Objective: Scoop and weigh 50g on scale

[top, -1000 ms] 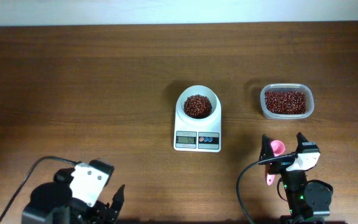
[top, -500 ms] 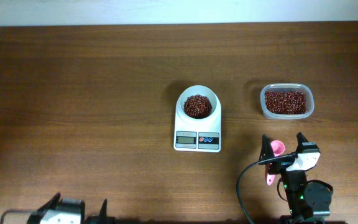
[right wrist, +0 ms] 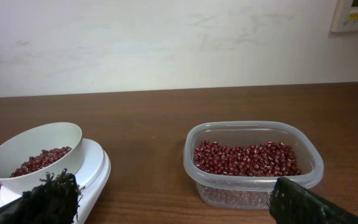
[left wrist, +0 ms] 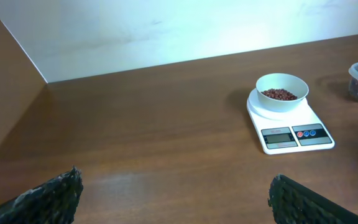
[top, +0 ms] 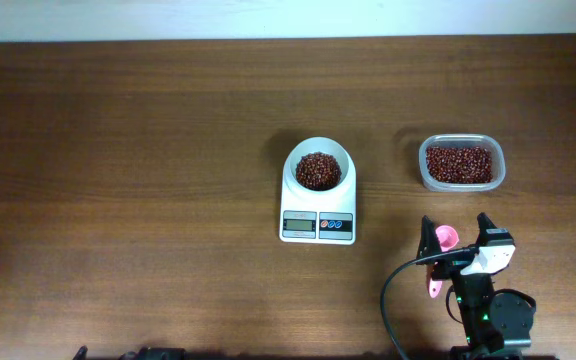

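White scale (top: 317,205) near the middle of a brown wooden desk (top: 148,150), slightly right of centre; a round white bowl (top: 317,182) sits on its platform, holding a heap of small dark red-brown beans (top: 317,170) that covers the bottom and stays below the rim; a grey display and small blue and red buttons sit on the scale's near edge, digits too small to read.

To the right of the scale, well apart from it, stands a clear tub (top: 461,181) with rounded corners, upright and partly filled with more of the same beans.

Nearer the front edge, below the tub, a pink spoon (top: 446,237) lies on the desk, its scoop towards the tub and its handle running back under the right arm; the right fingers (top: 427,238) stand spread wide on either side of it, and whether either touches it cannot be told; from the right wrist, the two dark tips frame the bowl on the left and the tub on the right, with open space between them; a black cable (top: 388,300) loops beside the arm.

The left fingers (left wrist: 48,199) are also spread wide, holding nothing, high over the front left of the desk, far from the scale; overhead, only a sliver of that arm shows at the bottom edge.

A pale wall (left wrist: 166,31) runs behind the desk.
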Robot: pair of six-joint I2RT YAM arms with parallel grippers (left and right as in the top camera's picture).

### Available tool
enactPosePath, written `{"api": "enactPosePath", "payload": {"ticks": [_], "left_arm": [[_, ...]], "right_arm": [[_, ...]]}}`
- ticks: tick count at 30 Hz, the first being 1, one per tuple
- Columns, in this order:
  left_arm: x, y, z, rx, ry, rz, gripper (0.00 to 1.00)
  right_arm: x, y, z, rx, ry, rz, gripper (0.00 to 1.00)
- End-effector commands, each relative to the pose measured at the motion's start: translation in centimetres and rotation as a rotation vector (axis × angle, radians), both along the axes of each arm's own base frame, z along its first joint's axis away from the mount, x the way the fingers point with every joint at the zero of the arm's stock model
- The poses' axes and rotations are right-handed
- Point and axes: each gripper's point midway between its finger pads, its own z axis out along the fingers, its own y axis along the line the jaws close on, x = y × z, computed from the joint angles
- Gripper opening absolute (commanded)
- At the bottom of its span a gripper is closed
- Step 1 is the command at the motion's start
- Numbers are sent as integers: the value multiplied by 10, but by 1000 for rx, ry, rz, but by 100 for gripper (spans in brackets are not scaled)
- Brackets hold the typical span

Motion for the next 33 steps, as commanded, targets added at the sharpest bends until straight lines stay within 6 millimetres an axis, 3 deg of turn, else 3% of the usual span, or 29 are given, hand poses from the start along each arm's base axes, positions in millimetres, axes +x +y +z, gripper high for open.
{"api": "enactPosePath", "payload": {"ticks": [1,4,7,13,17,23,33], "left_arm": [[-1,3,15,6,-75,18,99],[9,1,31,0,-142,10,99],[35,0,35,-1,-184,11,99],[127,-4,-17,0,-164,11,99],[167,-6,-46,-3,-209,11,99],[195,-7,-76,-6,-267,11,99],[210,-7,-110,-6,-286,11,99]], "right_arm": [[0,2,-1,-8,-1,10,99],[0,2,-1,-8,-1,10,99],[0,2,-1,-8,-1,10,99],[0,2,-1,-8,-1,10,99],[0,2,-1,-8,-1,10,99],[0,2,-1,-8,-1,10,99],[0,2,-1,-8,-1,10,99]]}}
